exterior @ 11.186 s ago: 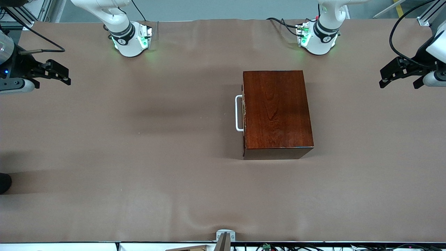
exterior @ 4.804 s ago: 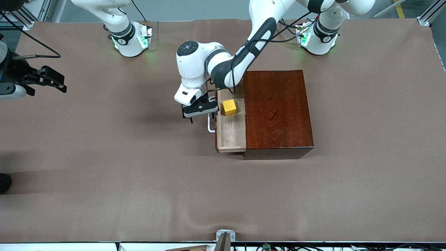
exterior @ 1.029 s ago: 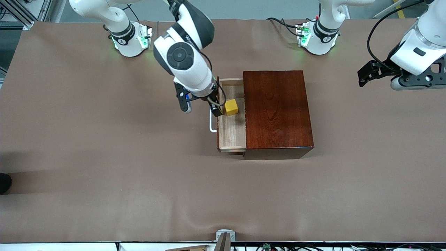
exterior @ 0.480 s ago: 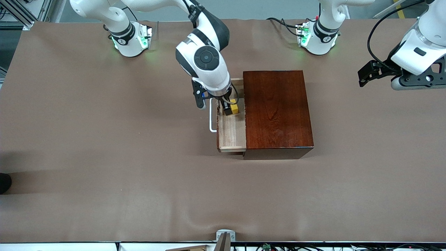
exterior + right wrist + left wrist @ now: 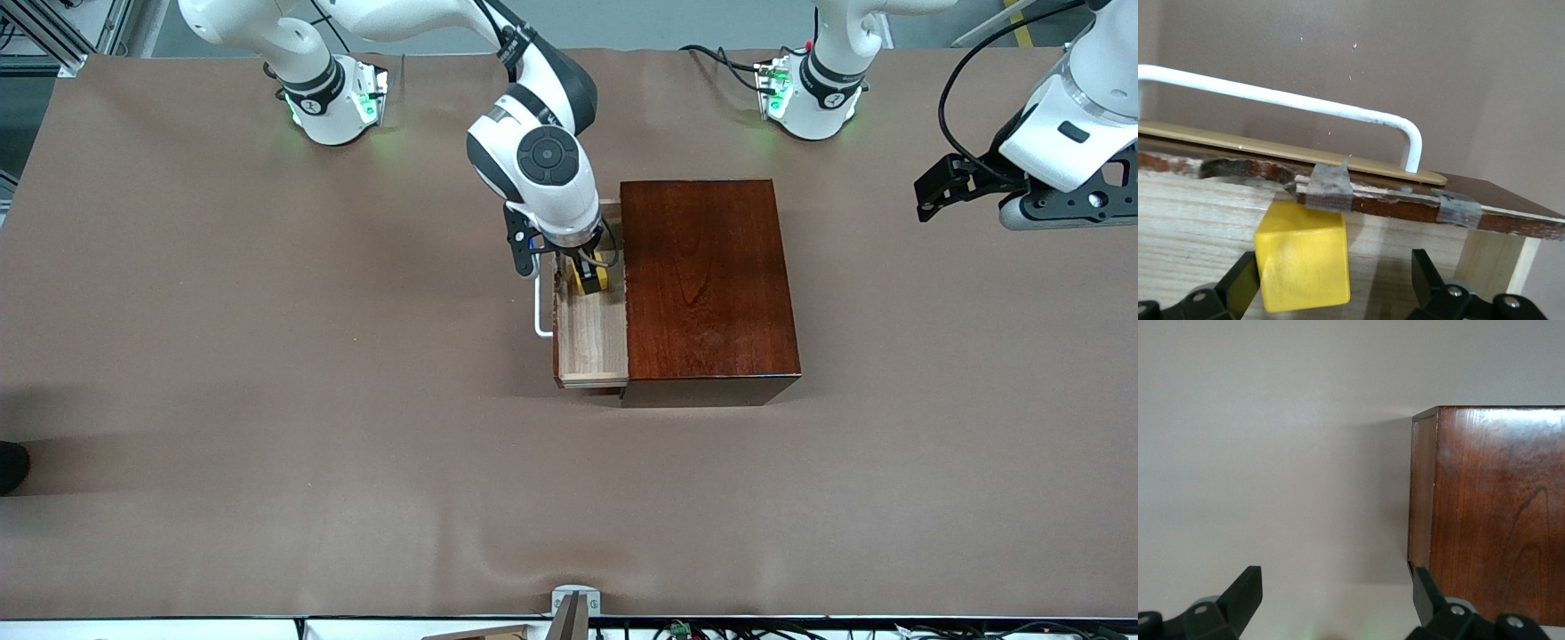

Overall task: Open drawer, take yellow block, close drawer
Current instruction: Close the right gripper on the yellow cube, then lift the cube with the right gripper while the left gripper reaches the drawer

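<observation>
Right gripper (image 5: 582,271), reaching down from a bent white arm into the pulled-out pale-wood drawer (image 5: 590,336) of the glossy reddish-brown wooden box (image 5: 707,284); its black fingers (image 5: 1238,283) stand spread on either side of the small mustard-yellow block (image 5: 1305,257), which rests on the drawer floor just inside the dark front carrying the white U-shaped handle (image 5: 539,307). Left gripper (image 5: 942,185), waiting with fingers apart above the brown table (image 5: 267,356) at the left arm's end.

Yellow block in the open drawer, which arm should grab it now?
Right: the right gripper is open over the drawer, fingers either side of the yellow block. The left gripper waits off the box's other end.
</observation>
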`<state>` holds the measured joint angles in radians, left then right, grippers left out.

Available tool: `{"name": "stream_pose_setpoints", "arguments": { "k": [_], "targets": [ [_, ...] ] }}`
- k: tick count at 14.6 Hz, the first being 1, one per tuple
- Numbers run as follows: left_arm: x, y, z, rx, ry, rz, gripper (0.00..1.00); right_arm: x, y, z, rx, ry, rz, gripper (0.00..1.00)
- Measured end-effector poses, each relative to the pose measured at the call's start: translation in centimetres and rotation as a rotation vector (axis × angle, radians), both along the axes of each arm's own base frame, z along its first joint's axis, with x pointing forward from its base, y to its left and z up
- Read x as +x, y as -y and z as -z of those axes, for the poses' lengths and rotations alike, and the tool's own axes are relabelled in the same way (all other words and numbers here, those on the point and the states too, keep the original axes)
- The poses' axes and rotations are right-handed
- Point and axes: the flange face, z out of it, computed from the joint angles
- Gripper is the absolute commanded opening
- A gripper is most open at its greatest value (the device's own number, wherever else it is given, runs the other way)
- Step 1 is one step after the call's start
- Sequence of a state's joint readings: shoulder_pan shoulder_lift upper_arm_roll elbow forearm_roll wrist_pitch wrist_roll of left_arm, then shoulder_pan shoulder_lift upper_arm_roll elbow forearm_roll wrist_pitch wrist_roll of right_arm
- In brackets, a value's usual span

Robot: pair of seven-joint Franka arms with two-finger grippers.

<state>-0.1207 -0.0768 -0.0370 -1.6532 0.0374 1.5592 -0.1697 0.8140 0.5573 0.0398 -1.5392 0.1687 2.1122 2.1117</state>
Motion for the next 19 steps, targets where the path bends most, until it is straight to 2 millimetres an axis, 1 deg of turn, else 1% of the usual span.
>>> {"name": "stream_pose_setpoints", "arguments": {
  "k": [2,3,4,5,6,7,8,11,14,17,19],
  "targets": [
    [0.1,0.0,0.0,-0.001,0.004,0.000,1.00,-0.1,-0.1,0.4,-0.008,0.002,-0.004,1.00],
    [0.1,0.0,0.0,-0.001,0.006,0.001,1.00,-0.2,-0.2,0.6,-0.016,0.006,-0.006,0.85],
    [0.1,0.0,0.0,-0.001,0.007,0.001,1.00,-0.4,-0.3,0.8,-0.026,0.012,-0.005,0.67],
    [0.1,0.1,0.0,-0.001,0.007,0.001,1.00,-0.5,-0.4,0.9,-0.032,0.015,-0.003,0.51],
    [0.1,0.2,0.0,-0.001,0.007,0.003,1.00,-0.6,-0.5,1.0,-0.035,0.016,-0.001,0.39],
    [0.1,0.3,0.0,-0.001,0.007,0.006,1.00,-0.6,-0.5,0.9,-0.036,0.018,0.000,0.32],
    [0.0,0.4,0.0,-0.001,0.007,0.008,1.00,-0.5,-0.5,0.9,-0.037,0.020,0.000,0.28],
    [0.0,0.5,0.0,-0.001,0.007,0.010,1.00,0.1,-0.5,0.1,-0.028,0.035,0.008,0.27],
    [0.0,0.5,-0.2,-0.001,0.009,0.010,1.00,1.5,-0.5,-2.1,0.000,0.065,0.029,0.27],
    [-0.1,0.5,-1.3,-0.003,0.024,0.010,1.00,3.0,0.2,-4.3,-0.007,0.057,0.046,0.27],
    [-0.3,1.2,-2.1,-0.006,0.035,0.023,1.00,4.3,1.2,-5.5,-0.010,0.053,0.064,0.27]
  ]
}}
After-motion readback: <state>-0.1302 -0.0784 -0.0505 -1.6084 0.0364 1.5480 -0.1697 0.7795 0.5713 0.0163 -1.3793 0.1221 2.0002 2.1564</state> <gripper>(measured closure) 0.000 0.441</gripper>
